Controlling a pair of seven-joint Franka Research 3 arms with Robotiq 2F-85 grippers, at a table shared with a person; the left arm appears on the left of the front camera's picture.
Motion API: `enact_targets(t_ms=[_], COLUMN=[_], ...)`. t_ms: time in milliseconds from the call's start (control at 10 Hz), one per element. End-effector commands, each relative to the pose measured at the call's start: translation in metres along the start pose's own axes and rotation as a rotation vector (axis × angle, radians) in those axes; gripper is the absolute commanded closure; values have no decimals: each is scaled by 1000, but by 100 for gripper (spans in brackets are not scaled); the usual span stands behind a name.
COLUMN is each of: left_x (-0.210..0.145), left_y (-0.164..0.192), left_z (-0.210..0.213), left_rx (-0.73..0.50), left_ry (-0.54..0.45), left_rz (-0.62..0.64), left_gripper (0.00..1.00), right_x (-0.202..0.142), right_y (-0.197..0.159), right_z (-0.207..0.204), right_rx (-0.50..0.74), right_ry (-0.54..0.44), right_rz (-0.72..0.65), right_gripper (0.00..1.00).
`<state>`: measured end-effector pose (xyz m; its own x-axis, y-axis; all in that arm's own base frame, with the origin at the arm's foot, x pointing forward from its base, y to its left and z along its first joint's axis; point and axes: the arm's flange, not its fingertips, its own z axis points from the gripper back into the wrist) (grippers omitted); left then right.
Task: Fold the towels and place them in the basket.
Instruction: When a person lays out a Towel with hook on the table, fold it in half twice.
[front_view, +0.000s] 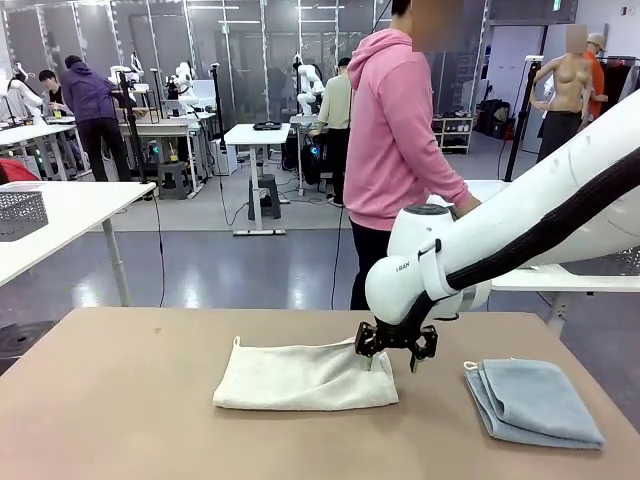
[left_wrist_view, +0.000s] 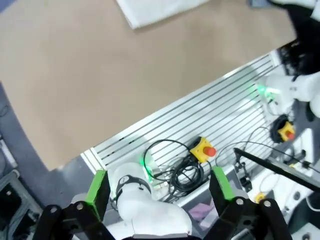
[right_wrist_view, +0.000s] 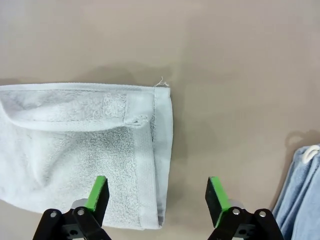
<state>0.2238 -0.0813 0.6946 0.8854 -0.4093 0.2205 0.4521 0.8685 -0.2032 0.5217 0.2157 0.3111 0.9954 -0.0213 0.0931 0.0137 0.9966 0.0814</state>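
Across the lower half of the front view you see the tabletop (front_view: 120, 400), a matte tan surface that carries both towels well apart from each other.

The cream towel (front_view: 305, 375) lies at centre frame, folded once into a flat oblong; the fold leaves a doubled layer whose hemmed short edge faces the right arm, probably so that the edge can be pinched for the next fold. In the right wrist view you can read its looped terry pile, a stitched hem and a stray thread at the upper corner.

The light blue towel (front_view: 535, 400) sits at the lower right of the front view, folded smaller, with a white loop at its far-left corner; judge it ready for the basket, which you cannot locate from these views.

The right gripper (front_view: 396, 345) hangs over the cream towel's right end, its fingers (right_wrist_view: 97, 195) spread wide either side of the hem and holding nothing.

In the left wrist view the left gripper (left_wrist_view: 160, 192) points off the tabletop edge, fingers fully apart and empty.
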Motion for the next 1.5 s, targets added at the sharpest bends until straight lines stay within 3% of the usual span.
enact_targets(t_ms=[0,300,400,500,600,900,1400], left_x=[5,0,0,0,0,0,0], left_y=[-2,1,1,1,1,1,1], left_z=[18,12,12,12,12,12,12], left_rx=[15,8,8,8,8,8,8], left_ry=[-17,-17,-17,-17,-17,-17,-17], left_rz=[139,56,56,56,56,56,56], left_gripper=[0,0,0,0,0,0,0], right_x=[4,4,2,2,1,0,-4], right_y=[5,9,10,10,11,13,13], right_z=[-13,-24,-24,-24,-25,-26,-15], right_rx=[16,14,5,3,4,5,-20], right_ry=[42,58,59,60,64,69,75], right_rz=[-16,-2,22,23,22,12,-14], right_gripper=[7,11,48,68,100,97,100])
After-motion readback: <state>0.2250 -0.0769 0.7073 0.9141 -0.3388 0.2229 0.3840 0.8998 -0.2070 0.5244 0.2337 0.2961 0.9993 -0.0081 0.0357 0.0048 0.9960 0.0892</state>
